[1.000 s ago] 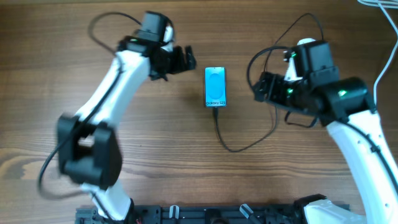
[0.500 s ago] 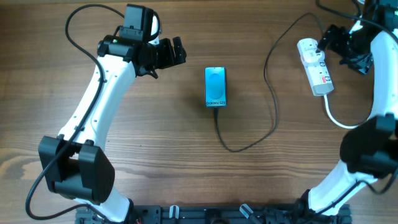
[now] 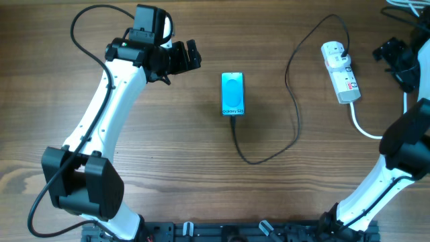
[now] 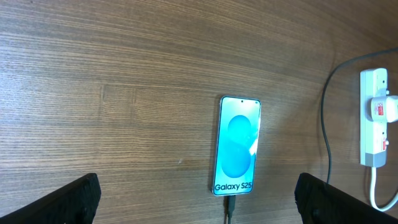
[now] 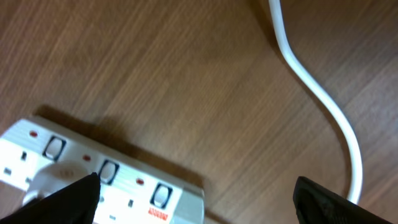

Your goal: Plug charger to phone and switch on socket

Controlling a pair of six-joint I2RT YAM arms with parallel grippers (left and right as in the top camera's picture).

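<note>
The phone lies flat mid-table with its teal screen up, and also shows in the left wrist view. The black charger cable loops from the phone's near end to the socket, and its plug tip sits in the phone's lower edge. The white socket lies at the right, with the adapter plugged in. It also shows in the right wrist view. My left gripper is open and empty, left of the phone. My right gripper is open and empty, right of the socket and not touching it.
The socket's thick white cord trails toward the near right, and also shows in the right wrist view. More white cord lies at the table's far right corner. The table is bare brown wood.
My right arm has swung from near the phone to the far right and now sits further right of the socket. My left arm has held still for the last half second.
</note>
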